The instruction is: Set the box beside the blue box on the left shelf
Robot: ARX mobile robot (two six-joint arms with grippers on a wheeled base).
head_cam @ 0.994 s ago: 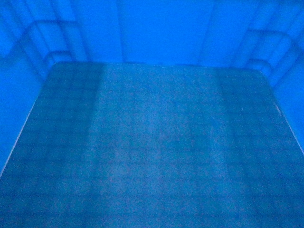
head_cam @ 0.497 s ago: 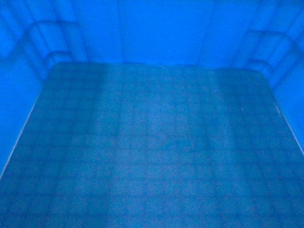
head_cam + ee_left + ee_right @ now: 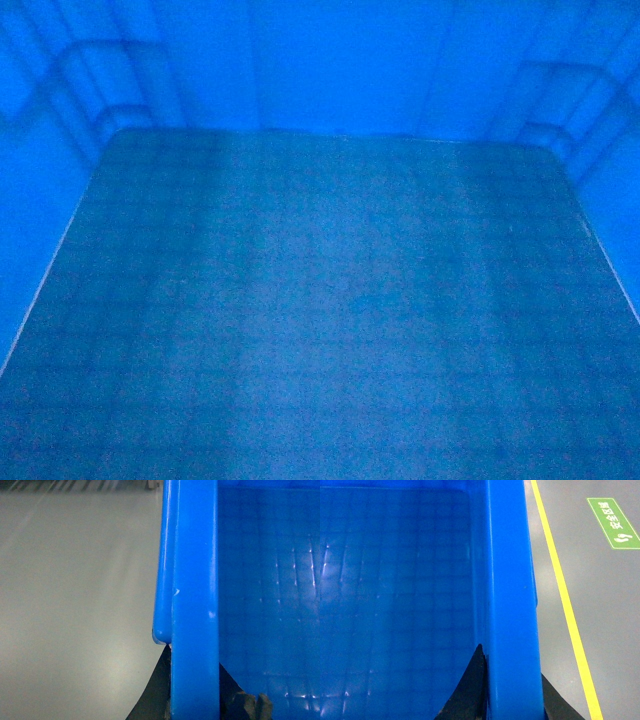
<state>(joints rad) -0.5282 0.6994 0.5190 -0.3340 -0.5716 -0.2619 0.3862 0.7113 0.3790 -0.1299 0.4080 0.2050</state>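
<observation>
The box, a deep bright-blue crate, fills the whole head view, which shows only its grid-embossed floor, inner walls and stepped corners. In the left wrist view my left gripper is shut on the box's thick left rim, one dark finger outside the wall and one inside. In the right wrist view my right gripper is shut on the right rim, again with a finger on each side of the wall. The box is held above the floor. The blue box and the left shelf are out of view.
Pale grey floor lies beyond the box's left side, with a striped edge at the top. On the right, dark grey floor carries a yellow line and a green floor sign.
The box still fills the head view with almost the same framing. The lighter band across its floor is about as bright as before.
</observation>
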